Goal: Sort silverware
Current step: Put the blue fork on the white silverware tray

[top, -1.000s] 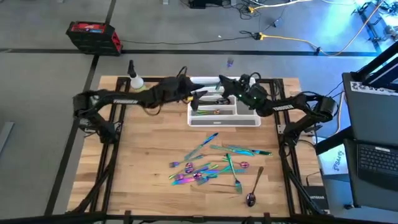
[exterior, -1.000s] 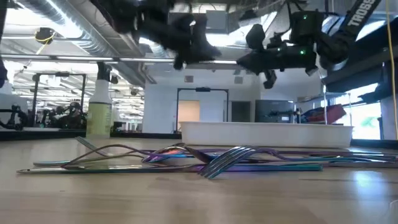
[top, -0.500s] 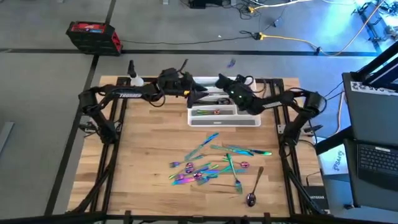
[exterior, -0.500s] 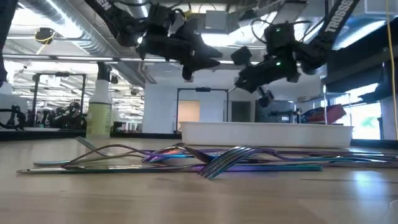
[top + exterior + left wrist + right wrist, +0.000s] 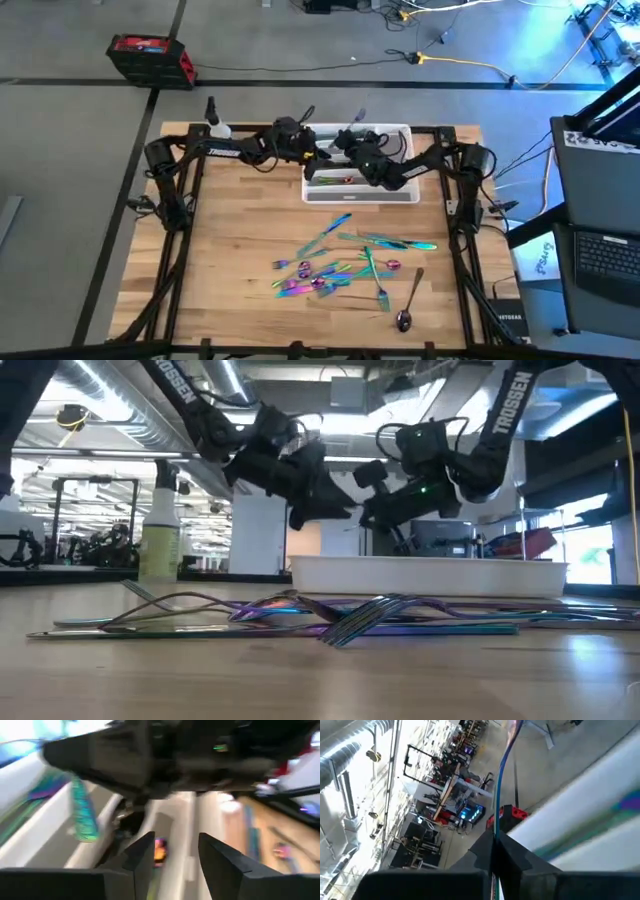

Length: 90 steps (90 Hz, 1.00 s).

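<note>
Holding a slim utensil [image 5: 506, 765] clenched in my right fingers [image 5: 492, 851] over the tray [image 5: 362, 193] — probably a fork; left fingers [image 5: 220, 860] released.

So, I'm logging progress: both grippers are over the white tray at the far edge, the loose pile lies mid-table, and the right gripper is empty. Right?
Not quite: the right gripper is not empty. The right wrist view shows its fingers shut on a slim piece of silverware standing up between them. The rest holds: in the high view both arms meet over the white tray, and the loose pile lies mid-table.
</note>
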{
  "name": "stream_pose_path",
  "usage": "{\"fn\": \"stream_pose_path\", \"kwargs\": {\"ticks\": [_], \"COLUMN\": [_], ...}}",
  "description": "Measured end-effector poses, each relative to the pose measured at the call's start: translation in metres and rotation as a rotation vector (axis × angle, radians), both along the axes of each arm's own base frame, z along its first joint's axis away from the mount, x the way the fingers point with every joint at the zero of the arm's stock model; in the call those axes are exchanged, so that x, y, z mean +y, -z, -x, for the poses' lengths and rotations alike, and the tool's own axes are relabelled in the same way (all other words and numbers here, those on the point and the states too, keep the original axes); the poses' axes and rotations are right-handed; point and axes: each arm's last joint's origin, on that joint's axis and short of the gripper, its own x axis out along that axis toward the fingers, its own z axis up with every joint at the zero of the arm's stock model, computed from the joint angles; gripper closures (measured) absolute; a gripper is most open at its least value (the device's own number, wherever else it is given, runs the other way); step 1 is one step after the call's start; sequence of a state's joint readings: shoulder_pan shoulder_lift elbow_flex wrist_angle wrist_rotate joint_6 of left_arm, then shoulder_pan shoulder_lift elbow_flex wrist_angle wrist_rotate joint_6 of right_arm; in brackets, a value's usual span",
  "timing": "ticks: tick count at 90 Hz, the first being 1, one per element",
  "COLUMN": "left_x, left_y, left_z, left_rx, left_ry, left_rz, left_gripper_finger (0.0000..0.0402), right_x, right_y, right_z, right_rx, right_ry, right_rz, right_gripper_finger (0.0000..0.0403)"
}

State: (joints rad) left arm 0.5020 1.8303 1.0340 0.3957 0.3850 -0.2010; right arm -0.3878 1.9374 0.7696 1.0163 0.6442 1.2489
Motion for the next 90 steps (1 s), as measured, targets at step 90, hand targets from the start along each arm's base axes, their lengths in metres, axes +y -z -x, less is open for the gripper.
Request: {"fn": "stream_pose_path", "kwargs": {"ticks": [90], "left_x": [0.013], "left_y": [0.018], "left_z": [-0.011], "left_rx": [0.145], "left_ry": [-0.198], "left_rz": [-0.301], "left_gripper_finger": [0.0398], "right_x": [0.001], "right_y": [0.003], "right_z": [-0.016], "right_rx": [0.005], "right_ry": [-0.048], "right_rz": [-0.080], "right_gripper_finger": [0.0403]}}
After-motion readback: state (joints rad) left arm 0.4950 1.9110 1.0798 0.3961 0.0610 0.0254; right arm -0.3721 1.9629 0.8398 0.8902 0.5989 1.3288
